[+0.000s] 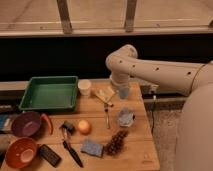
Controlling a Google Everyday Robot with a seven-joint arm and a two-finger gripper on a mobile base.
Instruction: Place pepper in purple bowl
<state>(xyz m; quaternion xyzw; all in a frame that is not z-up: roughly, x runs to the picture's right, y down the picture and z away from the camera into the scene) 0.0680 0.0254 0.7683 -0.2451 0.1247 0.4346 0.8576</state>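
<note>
The pepper [47,123], small, red and curved, lies on the wooden table [145,152] against the right side of the purple bowl [26,123] at the left edge. The bowl looks empty. My white arm reaches in from the right and bends down over the back of the table. My gripper [122,91] hangs there, pointing down, far right of and behind the pepper and bowl. It is open and I see nothing held in it.
A green tray [50,92] and a white cup [85,87] stand at the back. An orange-brown bowl [20,151], a black remote [50,155], a black-handled tool [70,145], an orange fruit [83,126], a blue sponge [92,147], a bunch of dark grapes and a crumpled bag [125,117] are spread about.
</note>
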